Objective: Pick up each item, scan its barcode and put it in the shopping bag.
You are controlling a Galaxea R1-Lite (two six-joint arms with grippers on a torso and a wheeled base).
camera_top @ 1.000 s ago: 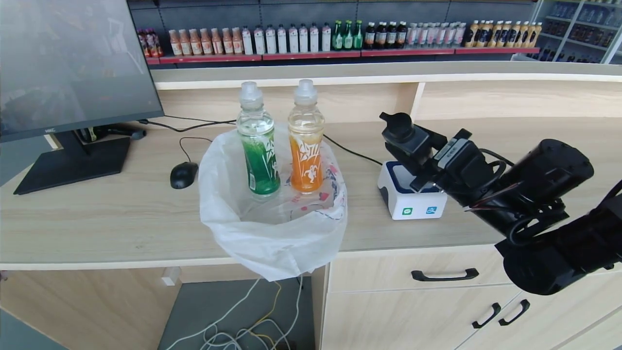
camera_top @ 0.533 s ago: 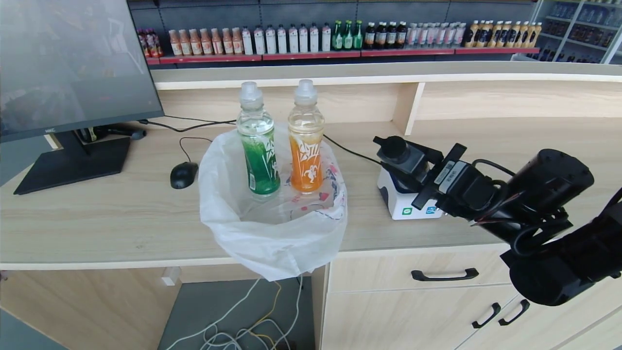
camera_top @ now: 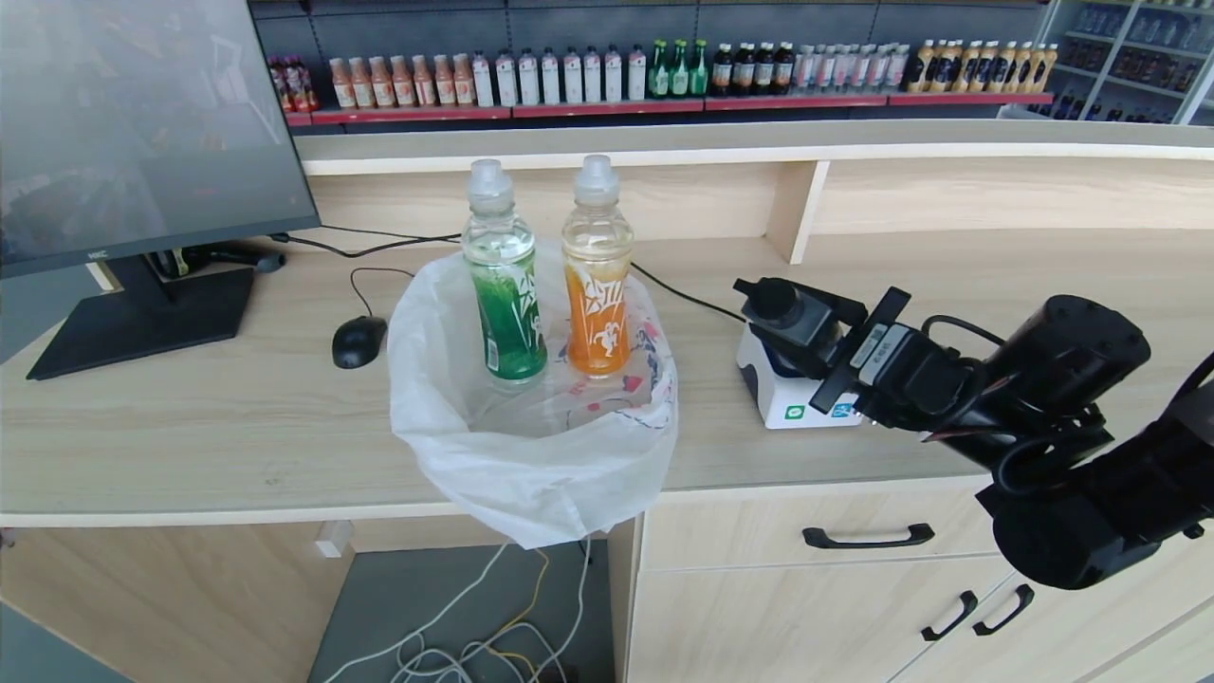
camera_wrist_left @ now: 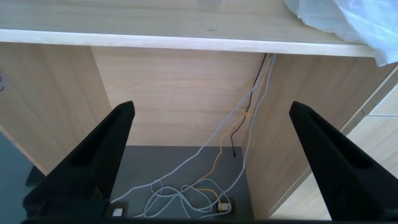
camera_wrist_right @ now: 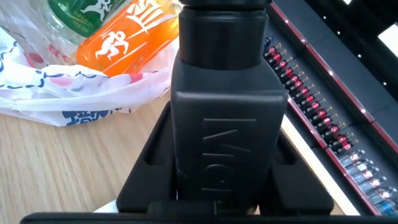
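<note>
Green bottle point(camera_top: 509, 313) and orange bottle point(camera_top: 597, 304) stand bagged in the shopping bag point(camera_top: 531, 465) on the desk point(camera_top: 237, 427); right claw point(camera_top: 827, 334) grips a black bottle point(camera_top: 782, 308) just above the scanner point(camera_top: 792, 406), bagging judged outstanding; left claw point(camera_wrist_left: 211, 112) gapes wide

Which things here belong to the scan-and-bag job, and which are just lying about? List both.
Job in hand: black bottle gripped in the right tool; white scanner; shopping bag; green bottle and orange bottle standing in the bag.

Lying about: monitor; mouse; shelf drinks; cables under the counter.
</note>
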